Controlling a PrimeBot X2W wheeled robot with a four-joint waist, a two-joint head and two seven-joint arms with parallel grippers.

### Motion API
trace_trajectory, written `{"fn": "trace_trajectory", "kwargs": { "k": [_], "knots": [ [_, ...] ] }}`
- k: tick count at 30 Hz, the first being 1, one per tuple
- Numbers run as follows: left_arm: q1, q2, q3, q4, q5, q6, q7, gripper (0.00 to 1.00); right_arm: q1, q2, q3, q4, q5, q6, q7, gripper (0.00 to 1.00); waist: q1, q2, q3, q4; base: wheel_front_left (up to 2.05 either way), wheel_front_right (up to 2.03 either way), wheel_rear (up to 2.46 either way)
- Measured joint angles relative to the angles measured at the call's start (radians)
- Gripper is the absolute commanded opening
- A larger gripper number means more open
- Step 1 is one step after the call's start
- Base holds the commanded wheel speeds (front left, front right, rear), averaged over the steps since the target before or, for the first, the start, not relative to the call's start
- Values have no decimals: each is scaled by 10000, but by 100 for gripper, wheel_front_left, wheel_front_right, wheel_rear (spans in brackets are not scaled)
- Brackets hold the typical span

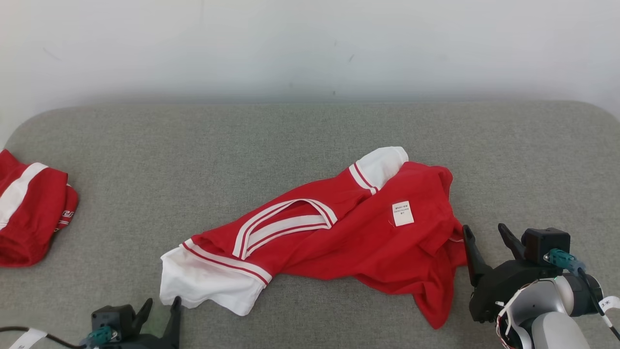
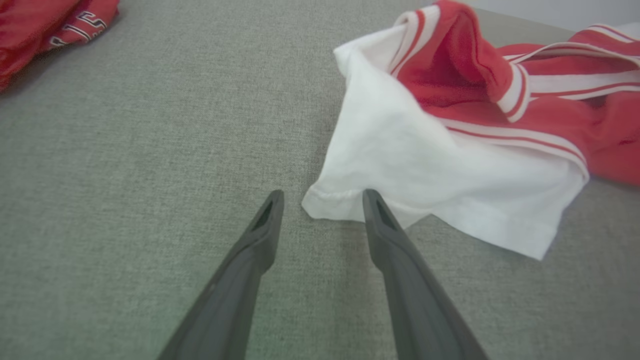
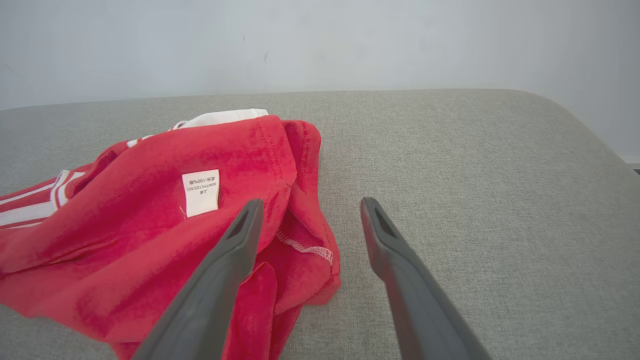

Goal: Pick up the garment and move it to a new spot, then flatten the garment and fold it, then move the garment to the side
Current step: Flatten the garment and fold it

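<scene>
Your red garment (image 1: pixel 368 242) lies crumpled mid grey tabletop (image 1: pixel 310 140), not flat yet. The white sleeve (image 2: pixel 425 190) corner sits between your left gripper (image 2: pixel 322 197) jaws, which are open. The right gripper (image 3: pixel 307 205) jaws are open too, straddling the red hem. I'd slide both in deeper before pinching.

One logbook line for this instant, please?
garment: crumpled on grey cushion | left gripper: open, at white sleeve corner | right gripper: open, at red hem | nothing held | second red garment: far left
</scene>
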Motion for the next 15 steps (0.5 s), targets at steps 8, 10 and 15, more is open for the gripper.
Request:
{"fn": "trace_trajectory", "kwargs": {
  "k": [8,10,15],
  "knots": [
    [-713,150,-499,428,523,-401,151,100,-46,15,67,-46,10,0,33,100,0,0,192,27,0,0,0],
    [-900,236,-698,520,696,-640,174,100,-91,13,88,-52,71,0,36,100,0,0,256,23,0,0,0],
    [-1234,307,-867,823,886,-897,238,64,-205,12,144,-46,77,0,31,100,1,0,377,-23,0,0,0]
  ]
}}
